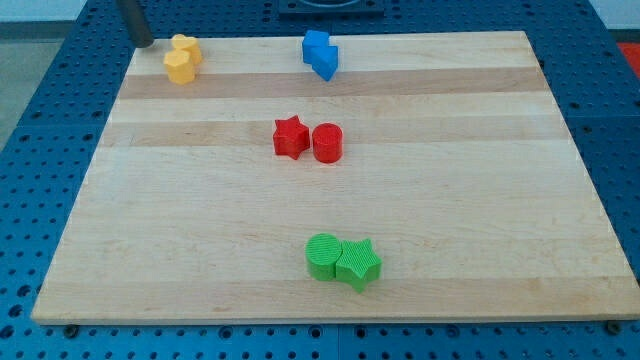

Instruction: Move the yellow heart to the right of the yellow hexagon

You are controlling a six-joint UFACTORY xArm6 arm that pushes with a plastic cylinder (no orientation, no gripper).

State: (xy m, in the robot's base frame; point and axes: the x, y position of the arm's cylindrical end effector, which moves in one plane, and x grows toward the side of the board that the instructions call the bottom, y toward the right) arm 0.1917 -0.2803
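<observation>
Two yellow blocks touch each other near the board's top left corner. The upper one looks like the yellow heart. The lower one looks like the yellow hexagon, and it sits just below and slightly left of the heart. My tip is at the board's top left edge, a short way left of the heart and not touching it. The rod runs up out of the view's top.
Two blue blocks touch at the top centre. A red star and a red cylinder sit side by side mid-board. A green cylinder and a green star touch near the bottom. The wooden board lies on a blue perforated table.
</observation>
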